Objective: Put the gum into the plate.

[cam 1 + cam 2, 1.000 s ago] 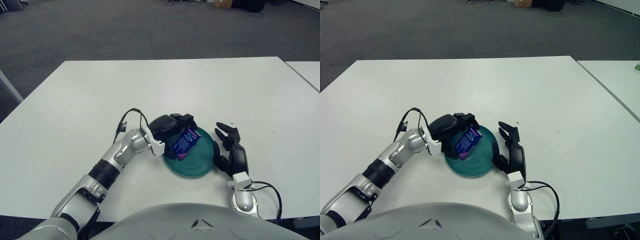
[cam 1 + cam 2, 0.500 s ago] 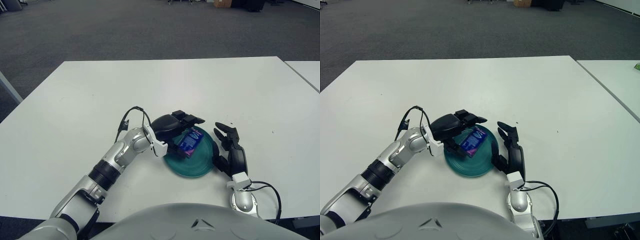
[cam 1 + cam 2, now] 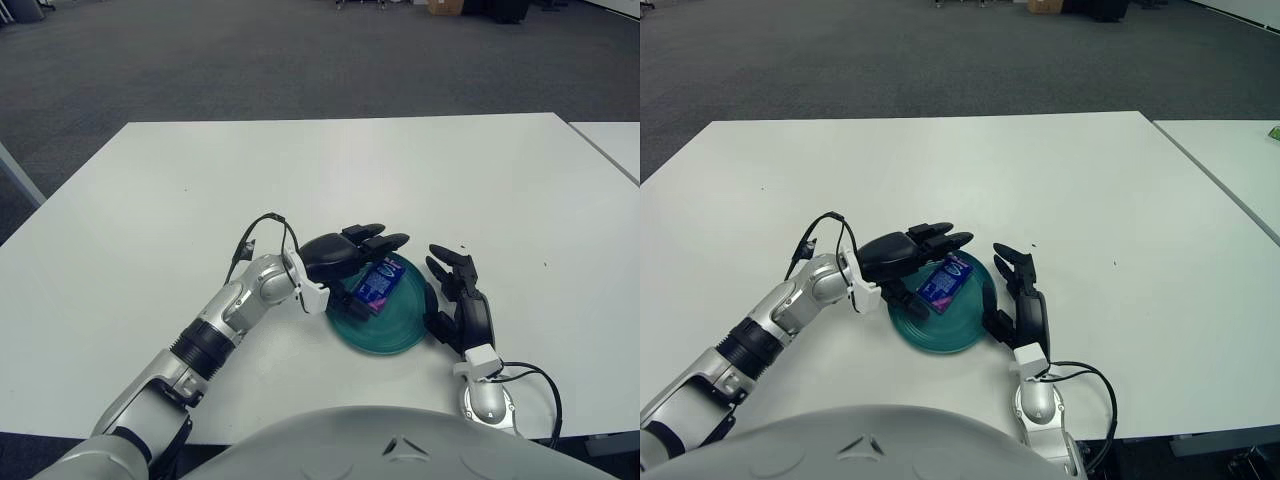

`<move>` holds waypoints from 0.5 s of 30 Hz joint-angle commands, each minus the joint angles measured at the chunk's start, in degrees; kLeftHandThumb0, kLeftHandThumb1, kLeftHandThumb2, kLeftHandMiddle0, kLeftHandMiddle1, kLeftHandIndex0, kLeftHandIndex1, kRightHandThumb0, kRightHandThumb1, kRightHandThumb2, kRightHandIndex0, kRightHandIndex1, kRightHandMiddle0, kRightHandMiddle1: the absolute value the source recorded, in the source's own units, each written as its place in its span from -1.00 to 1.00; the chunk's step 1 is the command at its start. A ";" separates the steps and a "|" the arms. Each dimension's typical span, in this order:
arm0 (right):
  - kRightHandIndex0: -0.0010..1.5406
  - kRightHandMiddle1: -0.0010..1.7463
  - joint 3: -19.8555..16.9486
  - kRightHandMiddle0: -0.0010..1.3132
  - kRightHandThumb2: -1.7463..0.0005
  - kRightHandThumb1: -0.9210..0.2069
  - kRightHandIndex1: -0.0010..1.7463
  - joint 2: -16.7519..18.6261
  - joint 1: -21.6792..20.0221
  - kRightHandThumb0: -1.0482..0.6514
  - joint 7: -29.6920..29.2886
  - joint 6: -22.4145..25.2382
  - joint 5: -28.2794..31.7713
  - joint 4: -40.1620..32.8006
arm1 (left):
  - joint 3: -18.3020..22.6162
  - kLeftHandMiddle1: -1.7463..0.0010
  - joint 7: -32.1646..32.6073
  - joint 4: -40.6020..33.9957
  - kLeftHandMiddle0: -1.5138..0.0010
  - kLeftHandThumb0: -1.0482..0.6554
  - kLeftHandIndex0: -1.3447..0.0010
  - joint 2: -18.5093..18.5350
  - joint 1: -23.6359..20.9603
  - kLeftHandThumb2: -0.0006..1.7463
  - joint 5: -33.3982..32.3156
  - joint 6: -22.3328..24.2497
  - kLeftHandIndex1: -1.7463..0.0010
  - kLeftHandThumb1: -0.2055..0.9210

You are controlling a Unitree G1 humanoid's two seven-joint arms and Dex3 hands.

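Plain white counter [image 3: 200, 180], grey carpet floor [image 3: 250, 60] behind, second white table [image 3: 1230, 170] off to the right. Teal plate [image 3: 385, 325] near the front edge, boxed in by both hands. Gum [image 3: 376, 284]: small blue-purple packet with white print, lying tilted in the plate's back-left part. Left hand [image 3: 345, 255] right above the plate's left rim, fingers [image 3: 385, 238] spread and holding nothing. Right hand [image 3: 462, 300] just beside the plate's right rim, fingers loosely spread too.
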 commanded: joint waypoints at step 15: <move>-0.37 0.07 0.32 -1.00 0.07 -1.00 -0.98 -0.80 1.52 -0.79 -1.84 2.16 -3.06 7.56 | 19.73 0.97 3.54 1.98 0.88 -1.00 0.99 -12.87 13.01 -0.12 -32.52 18.68 0.78 1.00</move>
